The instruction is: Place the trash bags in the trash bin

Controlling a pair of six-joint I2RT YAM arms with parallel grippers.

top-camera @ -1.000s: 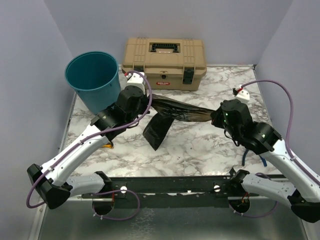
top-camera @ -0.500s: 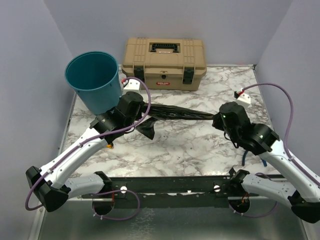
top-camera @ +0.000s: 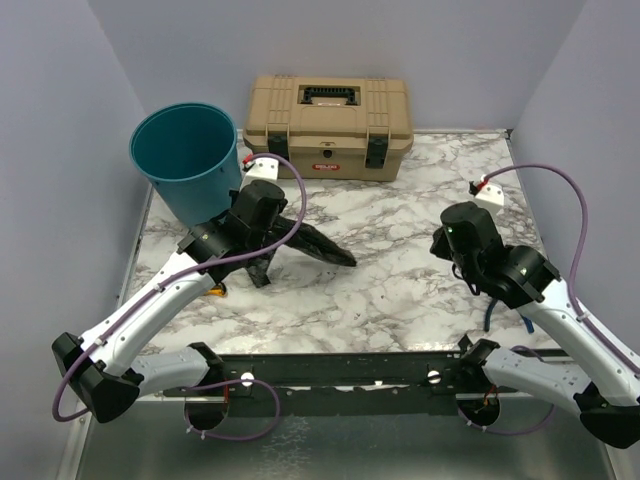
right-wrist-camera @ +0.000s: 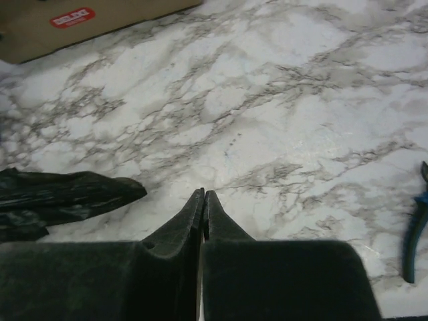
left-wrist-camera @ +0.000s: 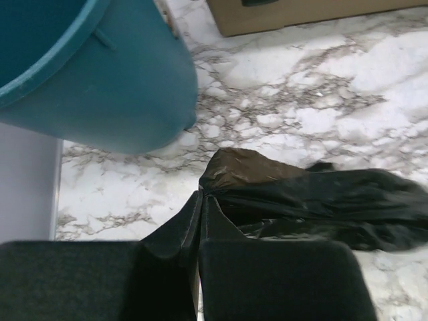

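Observation:
The trash bag (top-camera: 322, 244), crumpled glossy black film, hangs in the air just right of my left gripper (top-camera: 283, 222). That gripper is shut on one pinched end of it. In the left wrist view the bag (left-wrist-camera: 321, 200) bunches out rightward from the closed tips (left-wrist-camera: 202, 194). The teal trash bin (top-camera: 188, 160) stands upright just behind and left of this gripper, its wall (left-wrist-camera: 100, 87) close by. My right gripper (top-camera: 438, 240) is shut with nothing in it, well right of the bag. Its wrist view shows the bag's free end (right-wrist-camera: 63, 197) off to the left of the tips (right-wrist-camera: 202, 194).
A tan toolbox (top-camera: 330, 115) with black latches sits at the back of the table, right of the bin. Blue-handled pliers (right-wrist-camera: 414, 234) lie near my right arm. White walls close in the left, right and back.
The bag was stretched between both grippers; it has come out of the right one and its free end has sprung back through the air toward the left gripper.

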